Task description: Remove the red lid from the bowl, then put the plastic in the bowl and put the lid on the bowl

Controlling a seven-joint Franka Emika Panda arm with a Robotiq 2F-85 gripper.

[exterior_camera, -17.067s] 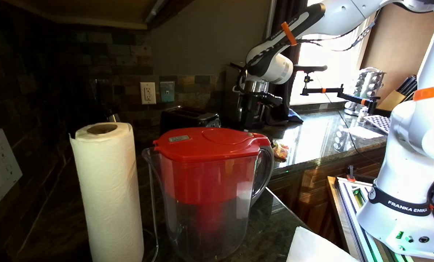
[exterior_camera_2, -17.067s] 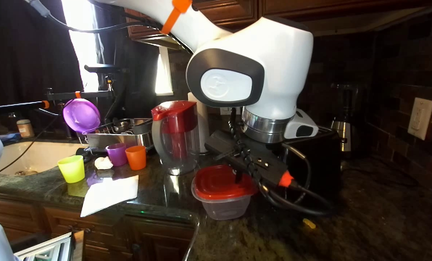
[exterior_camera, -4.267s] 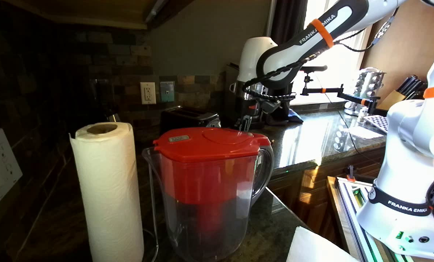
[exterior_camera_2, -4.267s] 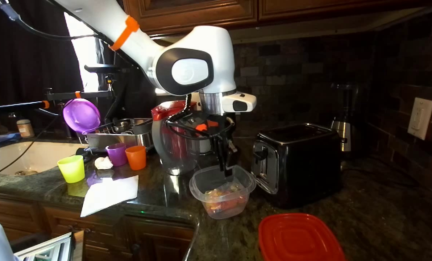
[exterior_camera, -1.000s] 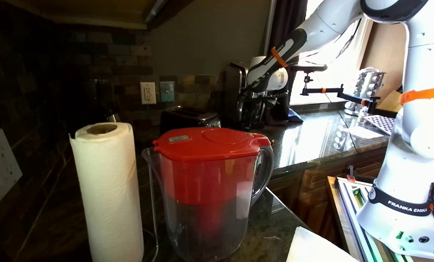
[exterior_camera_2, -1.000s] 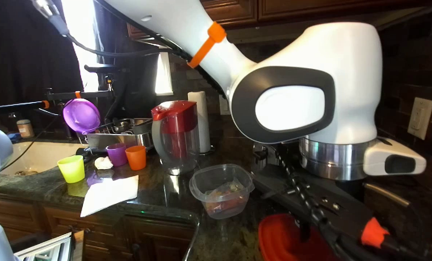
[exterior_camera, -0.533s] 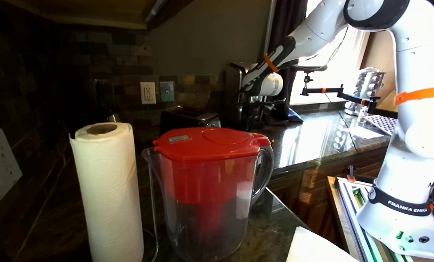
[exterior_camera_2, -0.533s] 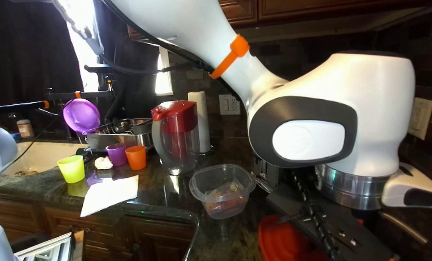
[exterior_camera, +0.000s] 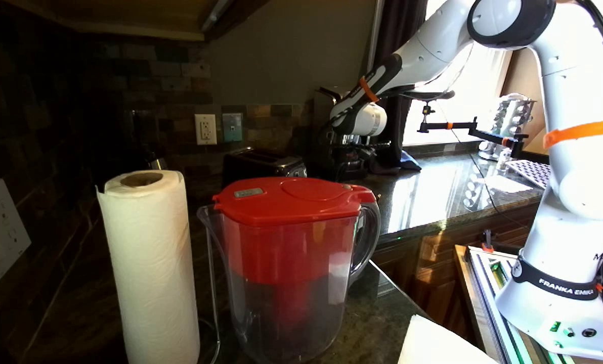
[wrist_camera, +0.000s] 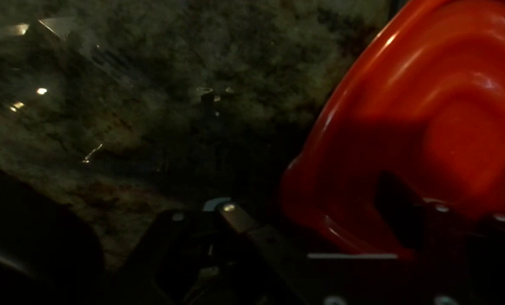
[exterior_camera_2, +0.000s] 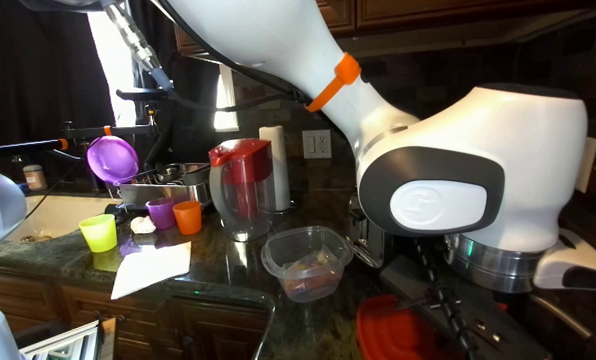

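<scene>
The red lid [exterior_camera_2: 385, 325] lies on the dark counter, partly covered by my arm in an exterior view. The clear bowl [exterior_camera_2: 273, 262] stands uncovered to its left, with the crinkled, colourful plastic [exterior_camera_2: 313, 270] inside. In the wrist view my gripper [wrist_camera: 312, 201] is open. One dark finger is over the red lid [wrist_camera: 405, 97] and the other is outside its edge, with a lid corner between them. The picture is too dark to tell whether either finger touches. In an exterior view the bowl and lid are hidden behind the pitcher.
A toaster [exterior_camera_2: 365, 235] stands behind the bowl, partly hidden by my arm. The red-topped pitcher [exterior_camera_2: 245, 190] and paper towel roll [exterior_camera_2: 276, 170] stand at the back. Several cups, including an orange one [exterior_camera_2: 187, 218], and a white sheet [exterior_camera_2: 153, 267] lie left. The counter edge [exterior_camera_2: 268, 320] runs in front.
Earlier the lid was on the bowl, then beside it, with the plastic inside the bowl. Over the last second my arm has moved down and right over the lid.
</scene>
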